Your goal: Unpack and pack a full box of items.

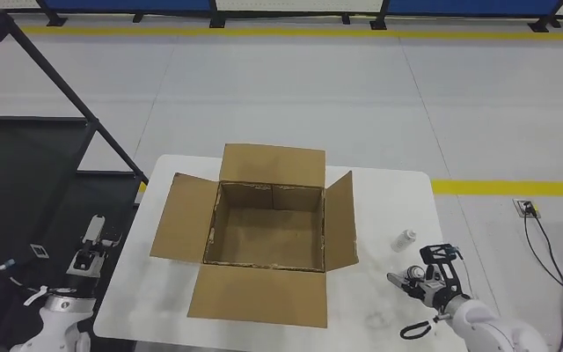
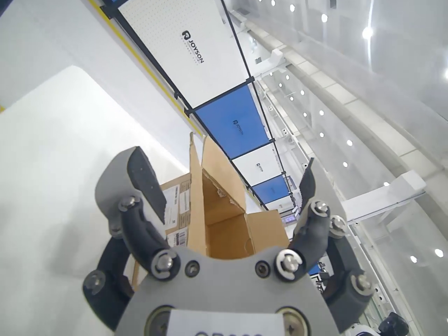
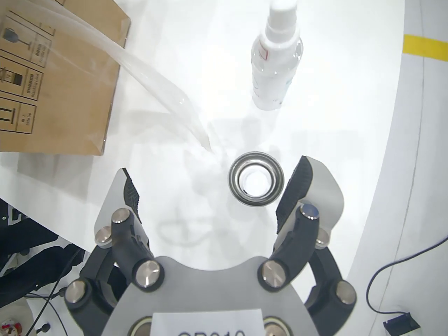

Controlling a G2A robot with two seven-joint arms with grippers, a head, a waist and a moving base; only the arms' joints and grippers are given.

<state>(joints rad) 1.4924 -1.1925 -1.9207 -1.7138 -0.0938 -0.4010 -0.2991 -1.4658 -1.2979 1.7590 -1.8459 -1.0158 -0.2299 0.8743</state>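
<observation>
Right gripper (image 3: 214, 173): fingers spread apart, clamped on nothing, hanging over the white table (image 1: 387, 194) near its right front corner. A small metal can (image 3: 235, 180) with a shiny rim stands on the table between the two pads, mouth up, much closer to one pad than the other; cannot tell whether it touches that pad. Farther out from the gripper sits a clear spray bottle (image 3: 276, 54) with a white cap, well apart from the can and to the right of the box; standing or lying, cannot tell. A clear strip of film (image 3: 157, 82) runs from the nearest box flap across the table, ending just beside the can. Left gripper (image 2: 224, 162): fingers wide apart, nothing between them, aimed upward over the box, which bears printed labels. The cardboard box (image 1: 273, 163) sits mid-table, open, all four flaps folded outward, bare cardboard floor showing inside. Grey floor with a yellow line (image 1: 497, 187) lies beyond the table.
</observation>
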